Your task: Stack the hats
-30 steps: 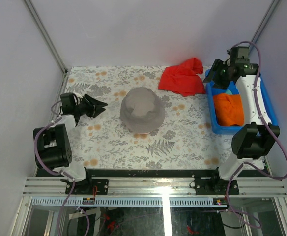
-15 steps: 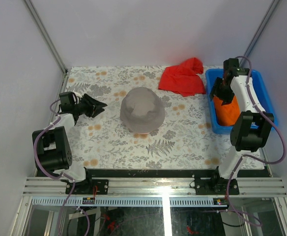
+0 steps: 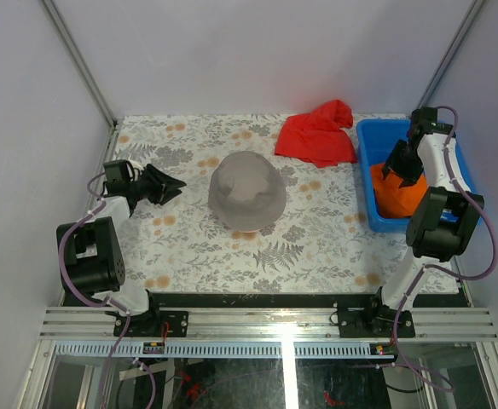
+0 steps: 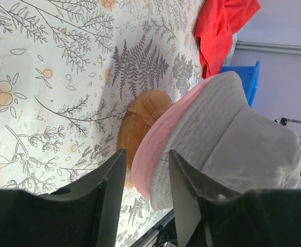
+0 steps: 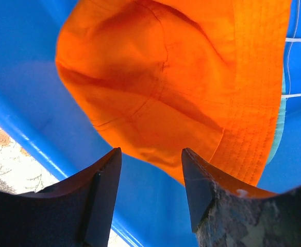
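A grey hat (image 3: 247,192) sits in the middle of the table over a pink hat (image 4: 161,146), both on a wooden stand (image 4: 140,121). The grey hat (image 4: 243,139) fills the right of the left wrist view. My left gripper (image 3: 174,182) (image 4: 146,164) hovers open to the left of that pile, apart from it, nothing between its fingers. An orange hat (image 3: 398,192) (image 5: 176,77) lies in the blue bin (image 3: 379,128). My right gripper (image 3: 398,175) (image 5: 150,159) points down just over it, open and empty. A sliver of teal fabric (image 5: 280,128) shows under the orange brim.
A crumpled red cloth (image 3: 317,135) (image 4: 222,25) lies at the back of the table, touching the bin's left wall. The blue bin (image 5: 27,77) walls close in around the right gripper. Grey enclosure walls stand on three sides of the floral tabletop (image 3: 317,239).
The right arm has swung from the bin's back left corner to down inside the bin, over the orange hat. The left arm and the grey hat have not moved.
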Available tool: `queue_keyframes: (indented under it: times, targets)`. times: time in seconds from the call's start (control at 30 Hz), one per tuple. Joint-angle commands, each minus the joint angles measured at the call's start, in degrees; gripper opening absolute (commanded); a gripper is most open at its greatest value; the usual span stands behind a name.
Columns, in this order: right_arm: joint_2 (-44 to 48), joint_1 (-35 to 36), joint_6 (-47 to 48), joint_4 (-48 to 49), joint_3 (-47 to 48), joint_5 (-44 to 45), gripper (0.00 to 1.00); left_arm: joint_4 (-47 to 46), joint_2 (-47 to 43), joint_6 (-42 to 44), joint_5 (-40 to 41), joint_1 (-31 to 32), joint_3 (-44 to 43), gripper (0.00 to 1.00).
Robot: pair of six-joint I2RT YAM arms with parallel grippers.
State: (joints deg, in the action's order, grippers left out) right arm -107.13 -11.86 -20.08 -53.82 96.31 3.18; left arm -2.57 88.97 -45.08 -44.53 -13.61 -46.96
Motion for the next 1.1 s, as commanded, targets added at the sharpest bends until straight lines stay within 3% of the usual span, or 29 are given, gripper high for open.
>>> queue_keyframes:
  times: [0.0,0.37,0.7,0.73,0.83,0.87,0.93,1.07]
  targets:
    - [0.3,-0.4,-0.4,1.0,-1.6,-3.1,0.57,0.9,0.8,1.2,-0.8,-0.3,-0.4,0.37]
    - [0.0,-0.3,-0.9,3.6,-7.5,-6.9,0.53,0.2,1.7,0.8,-0.9,-0.5,0.1,0.36]
    - [-6.0,-0.2,-0.7,3.2,-2.2,-6.5,0.54,1.1,1.7,1.1,-0.9,-0.5,-0.4,0.35]
    - [-7.1,-0.2,-0.6,3.0,-1.2,-6.2,0.50,1.0,1.7,1.0,-0.9,-0.5,-0.4,0.34]
    - [-8.4,-0.2,-0.3,1.2,2.5,-5.6,0.16,1.2,1.6,0.9,-0.9,-0.5,-0.5,0.33]
    - [-7.7,-0.1,-0.3,0.7,3.7,-5.3,0.09,1.3,1.4,1.0,-0.9,-0.5,-0.6,0.32]
    - [-5.9,-0.1,-0.2,-0.8,5.7,-4.7,0.01,1.5,1.0,1.1,-0.7,-0.5,-0.7,0.31]
    - [-1.1,-0.2,-1.2,-2.6,9.5,-5.3,0.00,1.8,0.2,0.7,-1.0,-0.5,-1.6,0.31]
